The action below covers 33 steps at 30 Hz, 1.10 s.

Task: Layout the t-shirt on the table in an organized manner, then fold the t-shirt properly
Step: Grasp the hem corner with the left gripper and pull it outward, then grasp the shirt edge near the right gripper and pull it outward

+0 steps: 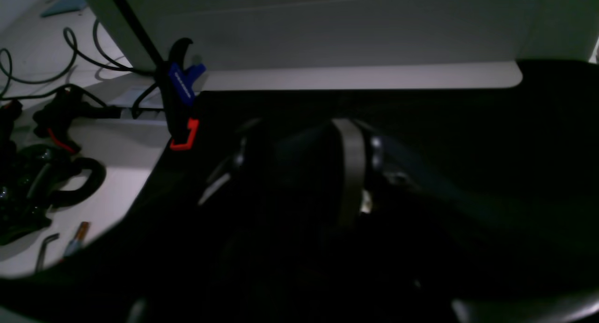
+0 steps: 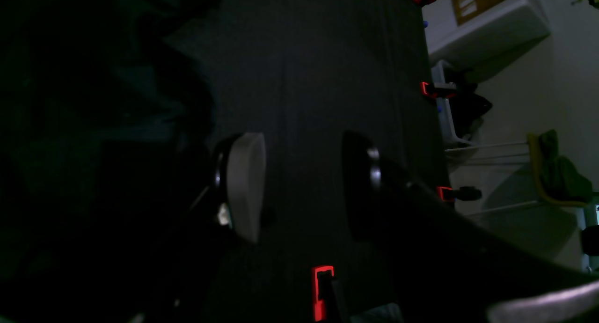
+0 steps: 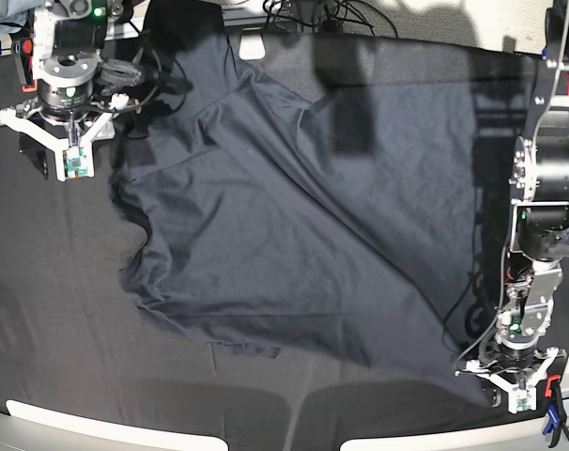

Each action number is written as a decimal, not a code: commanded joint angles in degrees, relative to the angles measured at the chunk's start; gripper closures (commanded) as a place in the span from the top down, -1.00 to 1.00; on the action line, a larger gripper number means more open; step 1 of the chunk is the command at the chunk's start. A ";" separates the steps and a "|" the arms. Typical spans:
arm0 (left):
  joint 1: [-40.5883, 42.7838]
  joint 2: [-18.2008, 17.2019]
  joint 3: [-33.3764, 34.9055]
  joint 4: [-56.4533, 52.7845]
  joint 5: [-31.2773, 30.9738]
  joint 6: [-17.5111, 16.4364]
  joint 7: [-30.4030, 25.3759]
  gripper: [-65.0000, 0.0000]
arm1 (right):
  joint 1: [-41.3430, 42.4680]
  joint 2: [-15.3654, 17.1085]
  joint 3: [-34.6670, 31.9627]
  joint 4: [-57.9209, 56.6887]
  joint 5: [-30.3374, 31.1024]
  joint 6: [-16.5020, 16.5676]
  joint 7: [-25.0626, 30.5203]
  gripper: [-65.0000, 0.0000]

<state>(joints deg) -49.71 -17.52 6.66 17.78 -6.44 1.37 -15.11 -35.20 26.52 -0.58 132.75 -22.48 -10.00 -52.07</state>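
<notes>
1. Your t-shirt (image 3: pixel 294 244) – soft, matte navy cotton, creased – sprawls across the counter (image 3: pixel 50 310), reaching its near right corner.
2. Right hand (image 2: pixel 299 187): pale pads apart, gripping nothing.
3. Left hand (image 3: pixel 517 381) – grip unclear.
4. Blue clamp (image 1: pixel 182 82): lettering unreadable.

The dark navy-grey soft cotton t-shirt (image 3: pixel 284 235) looks matt and finely woven, with gentle creases and a faint sheen where light falls on it. The wide matt black cloth table (image 3: pixel 59 282) beneath has a slightly coarser, ribbed weave in the right wrist view. The left gripper (image 3: pixel 517 381) and right gripper (image 3: pixel 70 141) are white smooth plastic with pale matt finger pads (image 2: pixel 245 182). The blue and red clamp (image 1: pixel 182 103) is glossy plastic
</notes>
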 commanded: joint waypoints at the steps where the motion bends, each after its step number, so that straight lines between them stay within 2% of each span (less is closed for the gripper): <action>1: -2.51 -0.48 -0.13 0.96 -0.07 0.81 -2.03 -0.32 | 0.11 0.63 0.42 0.85 -1.07 -0.52 1.09 -0.18; 3: -2.56 -0.46 -0.13 0.96 -0.04 0.79 -0.59 -0.32 | 0.11 0.61 0.42 0.85 -0.98 -0.48 1.03 -0.18; 7: -3.82 -0.46 -0.13 0.96 0.00 0.33 8.46 -0.32 | 0.13 0.63 0.42 0.85 2.36 1.20 0.70 -0.18; 9: -4.83 -0.46 -0.13 0.98 -0.07 -1.22 13.53 -0.32 | 0.28 0.63 0.42 0.85 4.92 1.20 1.99 -0.19; 11: -5.77 -0.39 -0.13 1.55 -1.73 -4.33 18.64 -0.32 | 1.51 0.61 0.83 0.52 6.73 1.18 3.65 -0.19; 14: -5.73 -0.13 -0.13 5.53 -7.96 -9.49 26.43 -0.32 | 6.60 0.59 1.68 -2.27 8.57 1.20 3.65 -0.19; 18: -5.66 1.31 -0.13 12.39 -15.56 -17.77 38.16 -0.32 | 15.47 0.61 2.49 -11.41 9.79 2.23 3.67 -0.19; 20: -5.66 2.47 -0.13 15.76 -19.19 -20.63 44.59 -0.32 | 20.46 0.63 2.49 -17.31 13.75 3.04 4.15 -0.19; 23: -5.66 4.92 -0.13 20.26 -23.32 -22.21 53.48 -0.32 | 28.63 0.61 2.49 -27.17 21.68 7.17 5.84 -0.19; 25: -5.66 6.80 -0.13 22.38 -24.44 -22.47 57.16 -0.32 | 34.56 0.61 2.49 -34.18 26.14 9.57 6.29 -0.19; 33: -5.22 12.76 -0.13 23.34 -24.72 -22.45 61.66 -0.32 | 55.43 0.63 2.49 -60.11 42.29 20.90 8.52 -0.19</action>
<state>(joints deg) -52.45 -4.71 6.68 40.12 -30.28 -20.93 47.42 18.85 26.26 1.61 71.22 20.21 10.44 -44.84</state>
